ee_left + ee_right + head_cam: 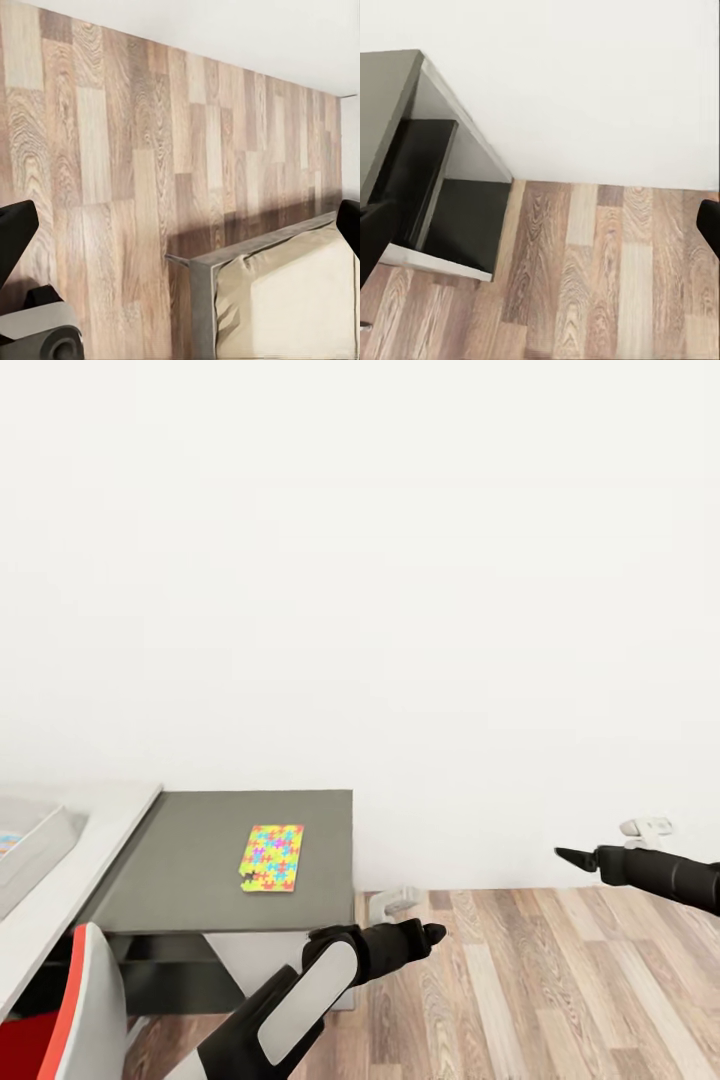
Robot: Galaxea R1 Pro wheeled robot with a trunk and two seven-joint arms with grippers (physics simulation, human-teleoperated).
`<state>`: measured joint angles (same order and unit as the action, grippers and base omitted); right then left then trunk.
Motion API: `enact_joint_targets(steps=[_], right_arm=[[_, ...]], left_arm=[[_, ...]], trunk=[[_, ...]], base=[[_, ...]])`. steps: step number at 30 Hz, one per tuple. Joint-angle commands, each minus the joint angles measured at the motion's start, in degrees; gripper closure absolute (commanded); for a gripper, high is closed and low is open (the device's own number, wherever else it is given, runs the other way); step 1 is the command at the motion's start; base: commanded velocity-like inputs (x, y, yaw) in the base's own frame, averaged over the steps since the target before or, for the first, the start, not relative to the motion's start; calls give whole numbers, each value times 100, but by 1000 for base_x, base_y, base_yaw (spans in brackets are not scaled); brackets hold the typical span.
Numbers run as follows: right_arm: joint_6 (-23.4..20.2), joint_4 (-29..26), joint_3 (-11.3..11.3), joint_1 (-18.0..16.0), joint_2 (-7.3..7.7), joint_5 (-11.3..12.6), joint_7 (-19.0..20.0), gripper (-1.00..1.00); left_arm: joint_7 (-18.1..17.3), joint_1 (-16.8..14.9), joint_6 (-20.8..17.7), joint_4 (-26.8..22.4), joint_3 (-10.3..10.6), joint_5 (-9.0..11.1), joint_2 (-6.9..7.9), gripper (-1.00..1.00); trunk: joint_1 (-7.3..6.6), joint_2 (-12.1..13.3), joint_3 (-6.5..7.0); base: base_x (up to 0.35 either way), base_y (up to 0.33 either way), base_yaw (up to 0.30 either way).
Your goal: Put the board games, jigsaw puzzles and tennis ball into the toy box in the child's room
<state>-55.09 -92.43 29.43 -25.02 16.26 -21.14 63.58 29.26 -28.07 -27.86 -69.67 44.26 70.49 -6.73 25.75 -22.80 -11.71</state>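
Left gripper hangs low over the floor, carrying nothing; its wrist view has a dark fingertip at each side edge, so the fingers stand apart. Right gripper reaches forward at about the same height, also with nothing held; fingertips sit at opposite edges of its wrist view, spread apart.

Puzzle lies flat on the grey table, beyond and to the left of the left gripper, well apart from both. A pale tray-like rim shows further left; whether it is the toy box cannot be told.

Judged step: approach, no pick begun. Next move calls for turning the base left and closing on the table before reaching for the puzzle.
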Motion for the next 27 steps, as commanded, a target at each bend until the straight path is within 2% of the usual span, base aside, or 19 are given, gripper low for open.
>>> enact_joint_targets(steps=[1, 6, 11, 13, 14, 16, 17, 18, 19, 21, 22, 23, 25, 27], right_arm=[[-45, -5, 4, -15, 0, -75, 17, -100], [-277, 120, 0, -128, 4, -171, -379, -100], [-478, 764, 27, -207, 97, -199, -870, -100], [-491, 1303, 38, -328, 303, -205, -1194, -100], [-491, 1423, 39, -353, 365, -205, -1258, -100], [-491, 1988, 52, -398, 585, -204, -1423, -100], [-481, 2140, 56, -395, 649, -201, -1447, -100], [-336, 2430, 59, -385, 813, -192, -1479, -100], [-84, 2647, 60, -377, 998, -168, -1476, -100], [188, 2832, 63, -370, 1184, -134, -1465, -100], [399, 2948, 63, -365, 1323, -108, -1390, -100], [414, 2950, 65, -365, 1334, -109, -1352, -100], [459, 2944, 70, -363, 1382, -114, -1066, -100], [470, 2943, 71, -363, 1389, -112, -994, -100]], left_arm=[[53, -6, 0, -8, 4, 56, 2, -100], [53, -6, 2, 88, -33, 75, -2, -100], [56, -6, 8, 312, -52, 64, -37, -100], [60, -6, 114, 370, -42, -37, -37, -100], [60, -6, 163, 380, -41, -94, -34, -100], [50, -7, 361, 500, -41, -335, -45, -100], [35, -9, 392, 551, -40, -374, -51, -100], [-28, -19, 438, 649, -40, -429, -63, -100], [-195, -27, 466, 729, -40, -463, -70, -100], [-470, -40, 487, 801, -40, -495, -76, -100], [-701, -59, 459, 858, -15, -592, -81, -100], [-716, -60, 462, 868, -4, -658, -80, -100], [-801, -69, 491, 956, 0, -1028, -67, -100], [-819, -71, 499, 973, -2, -1093, -64, -100]], trunk=[[4, -12, -9], [4, -12, 8], [4, -12, 24], [4, -12, 31], [4, -12, 34], [4, -12, 40], [4, -12, 44], [4, -12, 47], [4, -12, 50], [4, -12, 57], [4, -12, 61], [4, -12, 65], [4, -12, 73], [4, -12, 82]], base=[[-1, 0, -287], [0, 0, -287], [0, 0, -288], [0, 0, -288], [0, 0, -288], [0, 0, -288], [0, 0, -288], [0, 0, -288], [0, 0, -288], [0, 0, -288], [0, 0, -286], [0, 0, -286], [0, 0, -283], [0, 0, -282]])
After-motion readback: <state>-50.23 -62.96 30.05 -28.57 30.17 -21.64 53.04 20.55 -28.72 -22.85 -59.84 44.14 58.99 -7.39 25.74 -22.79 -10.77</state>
